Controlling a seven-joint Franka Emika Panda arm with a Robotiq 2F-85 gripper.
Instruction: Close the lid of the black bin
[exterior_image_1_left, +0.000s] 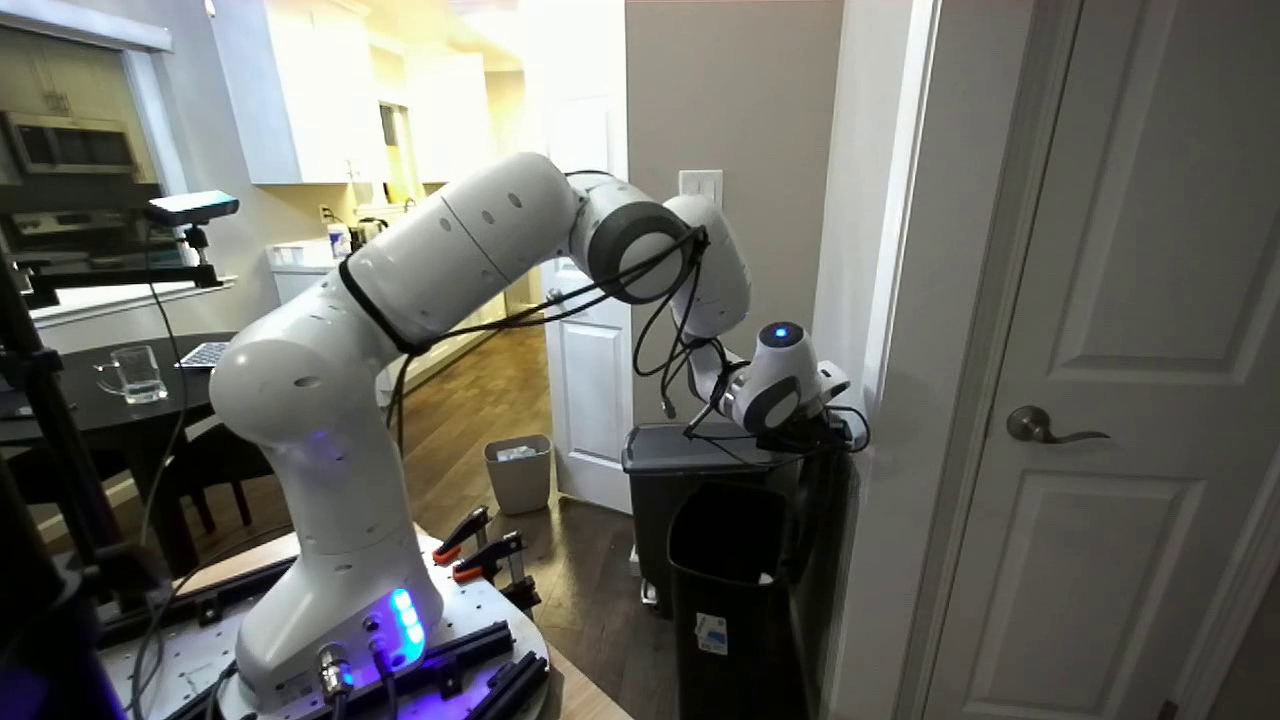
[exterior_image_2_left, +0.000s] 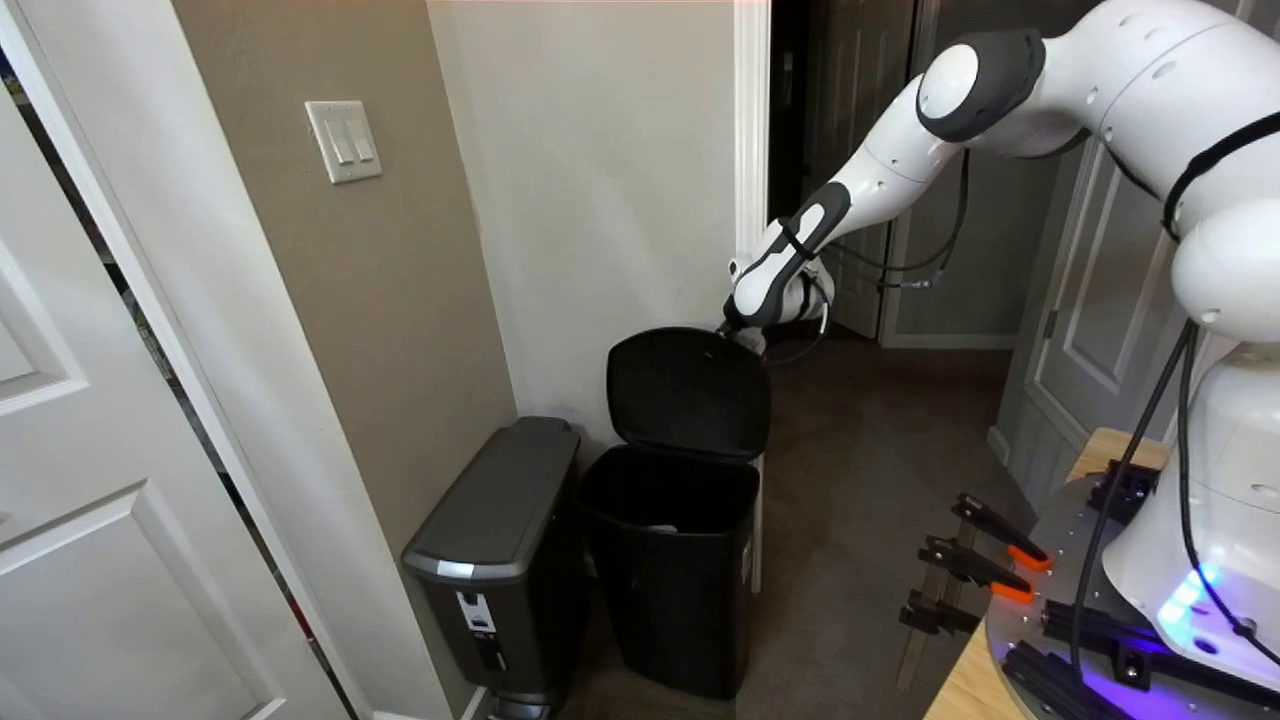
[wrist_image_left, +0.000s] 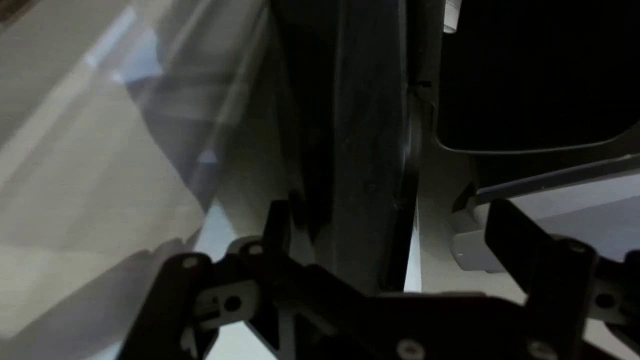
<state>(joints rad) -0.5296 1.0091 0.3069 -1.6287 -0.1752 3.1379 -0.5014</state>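
Observation:
The black bin stands open by the wall in both exterior views (exterior_image_1_left: 735, 650) (exterior_image_2_left: 665, 600). Its black lid (exterior_image_2_left: 688, 392) stands raised, roughly upright, on the wall side; it shows nearly edge-on and dark in an exterior view (exterior_image_1_left: 822, 510). In the wrist view the lid (wrist_image_left: 367, 150) runs up the middle, with the bin's opening (wrist_image_left: 535, 75) to its right. My gripper (wrist_image_left: 390, 207) is open, one finger on each side of the lid; I cannot tell whether they touch it. The gripper (exterior_image_1_left: 805, 432) is at the lid's top; the lid partly hides it in an exterior view (exterior_image_2_left: 735, 325).
A closed grey-topped bin (exterior_image_2_left: 490, 500) stands beside the black bin; it also shows in the wrist view (wrist_image_left: 575, 210). The wall (exterior_image_2_left: 610, 200) is close behind the lid. A small wastebasket (exterior_image_1_left: 520, 480) stands near a white door. Clamps (exterior_image_2_left: 975, 560) stick out from the robot's table.

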